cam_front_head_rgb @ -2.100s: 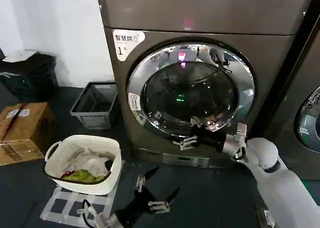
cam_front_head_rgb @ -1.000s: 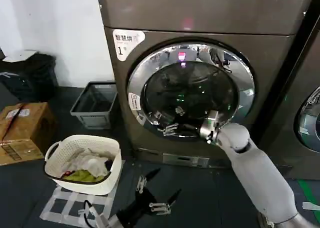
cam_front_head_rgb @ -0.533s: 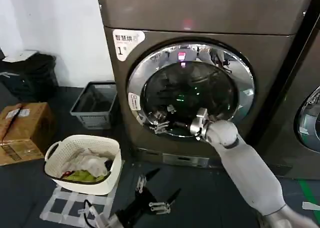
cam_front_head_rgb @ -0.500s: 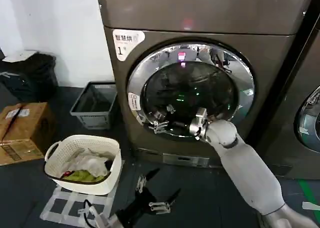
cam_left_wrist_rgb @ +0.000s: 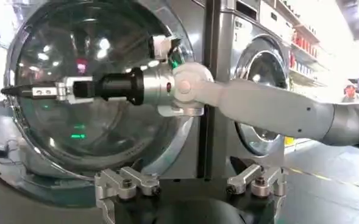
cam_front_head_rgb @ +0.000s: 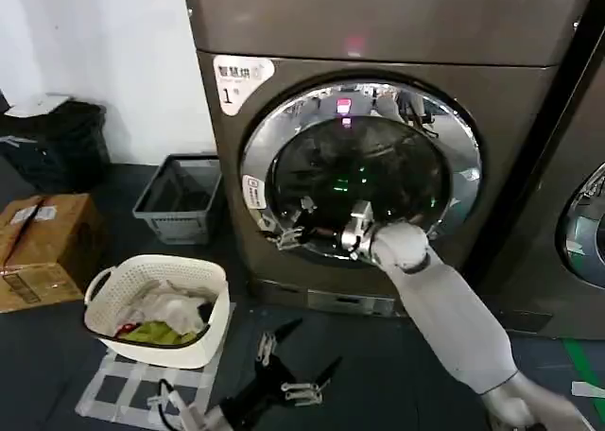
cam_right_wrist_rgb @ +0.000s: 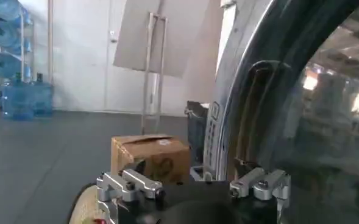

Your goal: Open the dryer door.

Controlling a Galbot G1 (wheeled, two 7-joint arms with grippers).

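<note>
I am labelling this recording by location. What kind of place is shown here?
Probably a laundry room or laundromat. The numbered dryer with its chrome-ringed dryer door stands beside a second machine, and a white laundry basket of clothes sits on the floor. The right gripper reaches across the door.

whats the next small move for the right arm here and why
Probably a short reach further toward the door's left rim. The right gripper, fingers open, sits in front of the lower left of the dryer door, just short of the chrome ring there, and the door looks shut. The left gripper hangs low and open near the floor.
</note>
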